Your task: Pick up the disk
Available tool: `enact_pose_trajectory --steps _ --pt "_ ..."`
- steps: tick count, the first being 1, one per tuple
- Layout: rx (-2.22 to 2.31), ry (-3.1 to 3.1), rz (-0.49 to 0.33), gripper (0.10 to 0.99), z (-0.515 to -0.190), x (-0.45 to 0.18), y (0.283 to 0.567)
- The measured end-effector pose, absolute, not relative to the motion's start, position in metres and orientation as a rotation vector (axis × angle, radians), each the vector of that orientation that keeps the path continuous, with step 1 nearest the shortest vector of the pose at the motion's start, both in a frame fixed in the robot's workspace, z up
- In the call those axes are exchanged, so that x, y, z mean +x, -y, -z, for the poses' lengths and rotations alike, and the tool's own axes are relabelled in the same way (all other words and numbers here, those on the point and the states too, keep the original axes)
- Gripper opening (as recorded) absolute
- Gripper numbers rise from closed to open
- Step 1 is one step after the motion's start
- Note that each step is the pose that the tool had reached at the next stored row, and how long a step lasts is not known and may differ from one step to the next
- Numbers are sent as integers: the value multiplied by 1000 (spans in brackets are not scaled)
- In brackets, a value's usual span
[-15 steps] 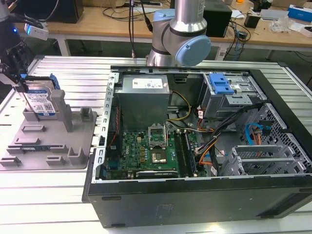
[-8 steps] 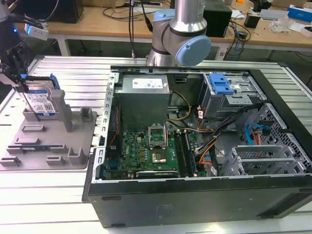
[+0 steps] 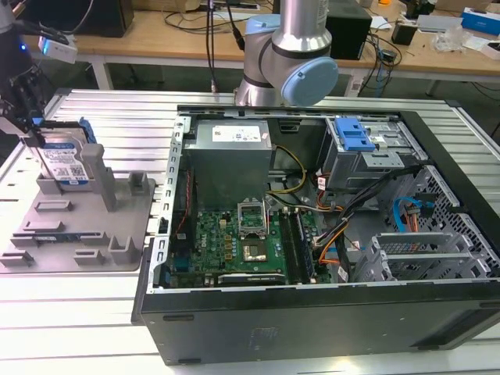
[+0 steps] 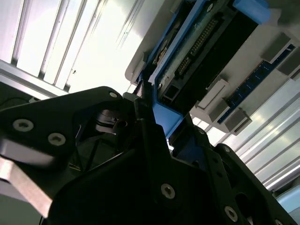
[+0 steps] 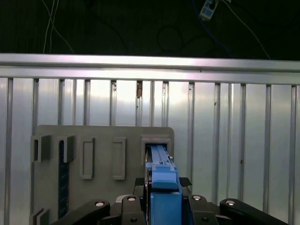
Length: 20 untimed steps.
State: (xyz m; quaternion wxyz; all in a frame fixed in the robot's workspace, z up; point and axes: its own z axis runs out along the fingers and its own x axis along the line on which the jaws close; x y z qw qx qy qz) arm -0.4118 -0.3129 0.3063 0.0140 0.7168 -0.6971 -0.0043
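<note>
Slatted metal table [image 3: 101, 312]; exterior view: disk [image 3: 64, 162] upright in grey tray [image 3: 47, 250]; first wrist view: gripper [image 5: 161, 187] clamps blue rail.

Exterior view: bright, even overhead light, soft shadows inside the open case [image 3: 312, 234]. Slight softness overall; straight lines bow a little near the edges.

Second wrist view: strong glare, the slatted table [image 4: 70, 42] blown out to white. Gripper body [image 4: 117, 173] dark, nearly silhouetted, close and soft.

First wrist view: table slats [image 5: 211, 140] lit with bright streaks, background above near black. Blue rail [image 5: 161, 178] in the foreground slightly blurred.
</note>
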Motion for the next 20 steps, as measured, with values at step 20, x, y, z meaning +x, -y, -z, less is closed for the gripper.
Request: enact_pose_trajectory --steps 20 --pt "2232 2170 13 369 -437 -411 313"
